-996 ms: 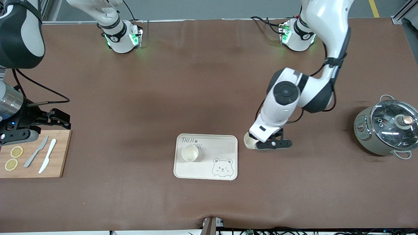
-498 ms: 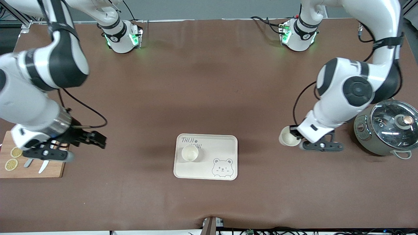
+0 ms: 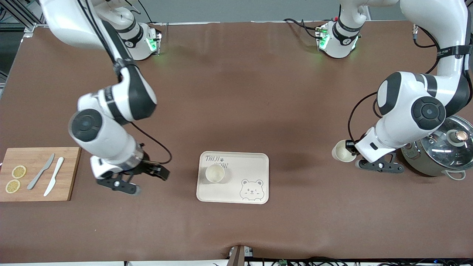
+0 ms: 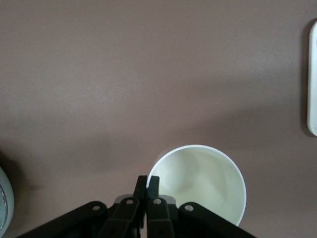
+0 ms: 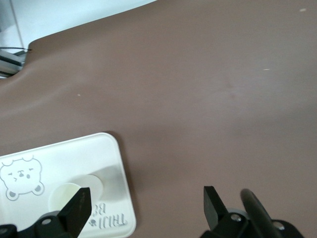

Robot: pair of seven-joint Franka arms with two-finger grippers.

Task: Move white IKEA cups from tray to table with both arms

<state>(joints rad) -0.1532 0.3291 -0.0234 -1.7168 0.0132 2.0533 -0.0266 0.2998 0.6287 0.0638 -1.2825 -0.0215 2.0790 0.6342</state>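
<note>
Front view, nearest first.

Tray (image 3: 255,162): cream, rectangular, bear print at one corner; nearest item to the camera, midway along the brown table (image 3: 236,92). One cup (image 3: 215,173) stands upright in it, near the lettered end, apart from the bear.

Board (image 3: 68,173): wooden, at the right arm's end of the table, about level with the tray. Carries two lemon slices (image 3: 15,178), a grey knife (image 3: 41,171) and a white knife (image 3: 54,181), lying side by side.

Right gripper (image 3: 138,181): over bare table between board and tray, well above the surface. Jaws spread wide, holding nothing. The right wrist view shows both fingers (image 5: 214,206) parted, with the tray corner and its cup between and past them.

Left gripper (image 3: 353,153): over bare table between tray and pot, toward the left arm's end. Jaws pinched tight on the rim of the second cup (image 3: 343,151), one finger inside the wall, one outside. The left wrist view shows the cup mouth (image 4: 198,181) open toward the camera and the fingertips (image 4: 147,184) meeting on its wall.

Pot (image 3: 436,147): grey, glass lid, two loop handles; just beside the left gripper, at the left arm's end. The left arm's elbow hangs partly over it.

Open table lies between the held cup and the tray.

Arm bases: along the edge farthest from the camera, green lights on.
</note>
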